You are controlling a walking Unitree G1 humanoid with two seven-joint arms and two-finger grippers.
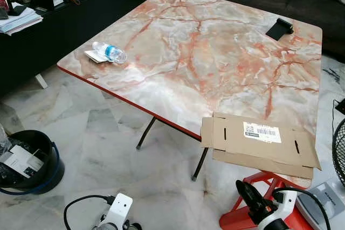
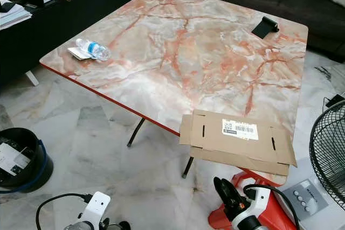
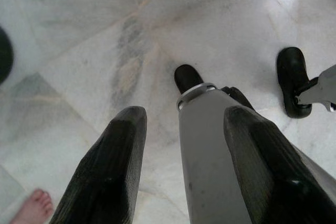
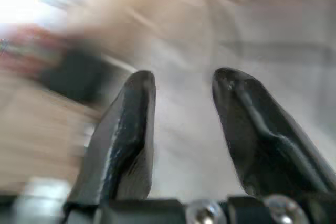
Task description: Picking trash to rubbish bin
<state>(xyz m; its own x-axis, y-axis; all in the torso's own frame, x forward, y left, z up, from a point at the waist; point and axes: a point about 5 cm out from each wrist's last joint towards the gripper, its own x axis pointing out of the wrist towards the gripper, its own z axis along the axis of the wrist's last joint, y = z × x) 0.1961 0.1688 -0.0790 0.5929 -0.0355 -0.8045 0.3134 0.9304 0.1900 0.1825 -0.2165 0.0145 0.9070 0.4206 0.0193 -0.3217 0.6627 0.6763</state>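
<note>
A flattened cardboard box [image 1: 259, 143] with a white label lies on the near right corner of the marble table [image 1: 205, 63], overhanging its edge. Near the table's left edge lies a clear plastic bottle [image 1: 109, 52] on a white wrapper [image 1: 94, 56]. The black rubbish bin [image 1: 51, 173] stands on the floor at lower left with paper trash inside. My right gripper [image 1: 245, 189] is low, below the cardboard and in front of a red stool [image 1: 240, 218]; in the right wrist view it [image 4: 184, 77] is open and holds nothing. My left gripper [image 3: 186, 116] hangs open over the floor.
A small black object [image 1: 279, 28] rests on the table's far right. A fan [image 2: 329, 149] and a grey device [image 1: 318, 203] stand on the floor at right. A dark sideboard [image 1: 54, 25] with clutter runs along the left. A person's bare toes [image 3: 34, 208] show beside my leg [image 3: 210, 150].
</note>
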